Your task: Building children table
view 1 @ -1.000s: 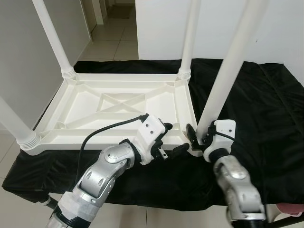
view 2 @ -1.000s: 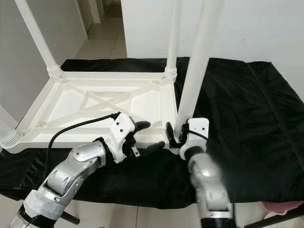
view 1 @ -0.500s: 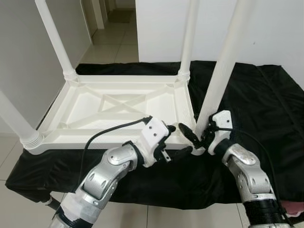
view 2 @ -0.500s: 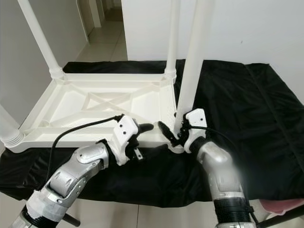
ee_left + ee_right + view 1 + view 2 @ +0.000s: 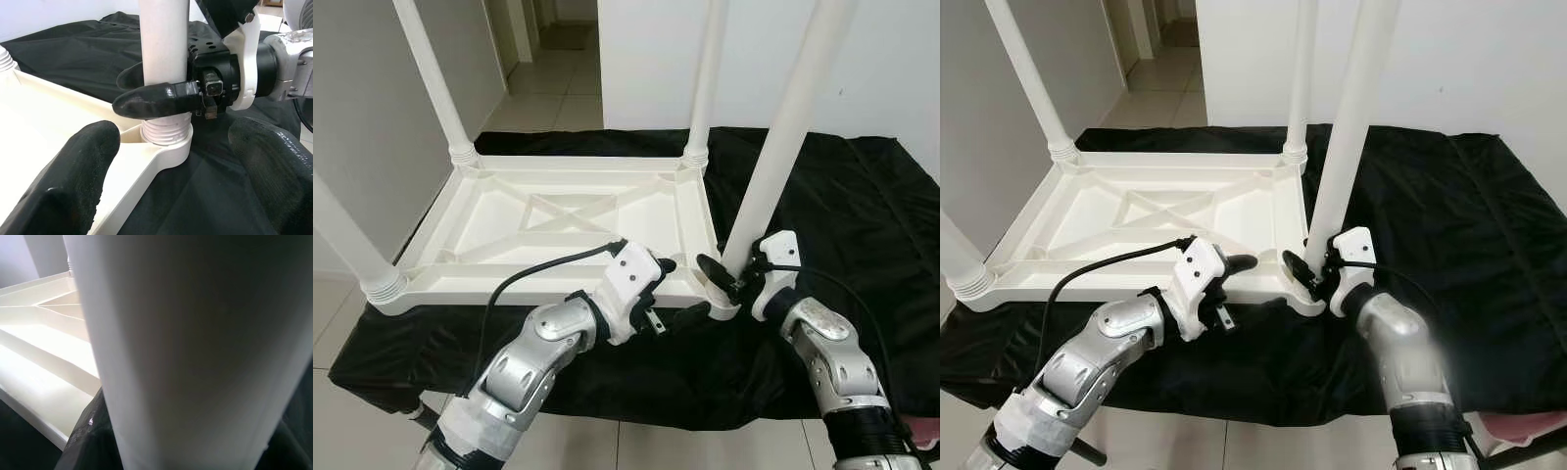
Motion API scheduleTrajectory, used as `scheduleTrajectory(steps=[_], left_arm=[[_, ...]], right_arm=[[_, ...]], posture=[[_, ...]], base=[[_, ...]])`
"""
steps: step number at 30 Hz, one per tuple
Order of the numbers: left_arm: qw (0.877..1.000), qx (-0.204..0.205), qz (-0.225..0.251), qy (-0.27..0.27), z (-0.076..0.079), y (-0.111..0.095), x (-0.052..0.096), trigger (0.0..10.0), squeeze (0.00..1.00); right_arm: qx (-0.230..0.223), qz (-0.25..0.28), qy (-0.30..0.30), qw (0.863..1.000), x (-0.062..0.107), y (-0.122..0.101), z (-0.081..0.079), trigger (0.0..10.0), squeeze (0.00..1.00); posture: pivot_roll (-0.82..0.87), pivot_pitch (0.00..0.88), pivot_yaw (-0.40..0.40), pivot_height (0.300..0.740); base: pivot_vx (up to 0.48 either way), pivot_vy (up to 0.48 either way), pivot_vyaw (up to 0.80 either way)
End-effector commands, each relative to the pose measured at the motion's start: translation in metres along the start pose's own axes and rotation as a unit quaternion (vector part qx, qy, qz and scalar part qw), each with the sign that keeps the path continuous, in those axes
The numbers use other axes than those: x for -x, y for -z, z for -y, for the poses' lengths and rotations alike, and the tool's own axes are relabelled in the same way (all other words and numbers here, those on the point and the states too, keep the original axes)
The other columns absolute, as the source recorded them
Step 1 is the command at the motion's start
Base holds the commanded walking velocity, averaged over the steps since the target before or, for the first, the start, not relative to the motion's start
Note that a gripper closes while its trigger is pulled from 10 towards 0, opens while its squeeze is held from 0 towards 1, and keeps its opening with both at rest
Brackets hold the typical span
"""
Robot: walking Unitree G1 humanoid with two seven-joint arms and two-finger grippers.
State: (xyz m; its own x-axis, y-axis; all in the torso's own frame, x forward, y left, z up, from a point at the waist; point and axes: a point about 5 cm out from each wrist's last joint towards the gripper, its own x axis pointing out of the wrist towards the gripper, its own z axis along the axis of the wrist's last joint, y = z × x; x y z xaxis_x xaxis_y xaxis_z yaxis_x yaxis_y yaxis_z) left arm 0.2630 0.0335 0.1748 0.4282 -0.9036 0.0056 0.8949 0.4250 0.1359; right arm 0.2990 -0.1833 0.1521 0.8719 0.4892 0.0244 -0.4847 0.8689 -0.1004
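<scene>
At the near right corner of the upturned white table top [image 5: 558,220], right gripper [image 5: 729,277] is clamped around the base of the near right leg [image 5: 781,147], one black finger [image 5: 156,100] wrapping the front of the leg just above its threaded collar, the other behind it. Left gripper [image 5: 674,291] sits just beside it along the near rim, spread wide with nothing held: upper finger over the rim edge, lower finger in the air above the black cloth [image 5: 862,206], both pointing at the corner socket. Leg stands upright in the socket, leaning slightly. Table top lies underside up on the cloth-covered surface, ribbed cross pattern showing. Three other legs stand upright at the far right [image 5: 705,78], far left [image 5: 435,83] and near left [image 5: 347,245] corners. Tiled floor [image 5: 543,98] and white walls beyond.
</scene>
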Motion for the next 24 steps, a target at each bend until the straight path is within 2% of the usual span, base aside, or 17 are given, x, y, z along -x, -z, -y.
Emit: scheduleTrajectory(steps=[1,4,7,10,11,14,21,24], left_arm=[[1.0,-0.004,-0.005,0.011,0.0,0.002,0.003,10.0,0.0],[1.0,-0.003,-0.006,0.01,0.0,0.003,0.003,10.0,0.0],[1.0,-0.002,-0.006,0.009,0.0,0.003,0.002,10.0,0.0],[1.0,-0.001,-0.007,0.008,-0.001,0.004,0.002,10.0,0.0],[1.0,-0.001,-0.007,0.008,-0.001,0.004,0.002,10.0,0.0],[1.0,0.0,-0.007,0.007,-0.001,0.005,0.003,10.0,0.0],[1.0,0.007,-0.003,-0.006,-0.004,0.004,0.003,10.0,0.0],[1.0,0.013,0.004,-0.02,-0.006,0.003,0.002,10.0,0.0]], right_arm=[[-0.021,-0.026,0.013,0.999,0.002,0.012,-0.004,10.0,0.0],[-0.022,-0.028,0.045,0.998,0.003,0.014,-0.007,10.0,0.0],[-0.029,-0.023,0.05,0.998,0.003,0.014,-0.01,10.0,0.0],[-0.049,-0.021,0.102,0.993,0.004,0.014,-0.017,10.0,0.0],[-0.049,-0.021,0.102,0.993,0.004,0.014,-0.017,10.0,0.0],[-0.055,-0.031,0.152,0.986,0.004,0.016,-0.021,10.0,0.0],[-0.079,-0.023,0.203,0.976,0.0,0.015,-0.035,10.0,0.0],[-0.087,-0.022,0.243,0.966,-0.001,0.015,-0.038,10.0,0.0]], posture=[[-0.1,0.034,0.051,0.74],[-0.1,0.036,0.05,0.74],[-0.1,0.036,0.046,0.74],[-0.11,0.038,0.045,0.74],[-0.11,0.038,0.045,0.74],[-0.11,0.039,0.044,0.74],[-0.11,0.034,0.045,0.74],[-0.11,0.032,0.046,0.74]], base=[[0.0,0.0,0.0],[0.0,0.0,0.0],[0.0,0.0,0.0],[0.0,0.0,0.0],[0.0,0.0,0.0],[0.0,0.0,0.0],[0.0,0.0,0.0],[0.0,0.0,0.0]])
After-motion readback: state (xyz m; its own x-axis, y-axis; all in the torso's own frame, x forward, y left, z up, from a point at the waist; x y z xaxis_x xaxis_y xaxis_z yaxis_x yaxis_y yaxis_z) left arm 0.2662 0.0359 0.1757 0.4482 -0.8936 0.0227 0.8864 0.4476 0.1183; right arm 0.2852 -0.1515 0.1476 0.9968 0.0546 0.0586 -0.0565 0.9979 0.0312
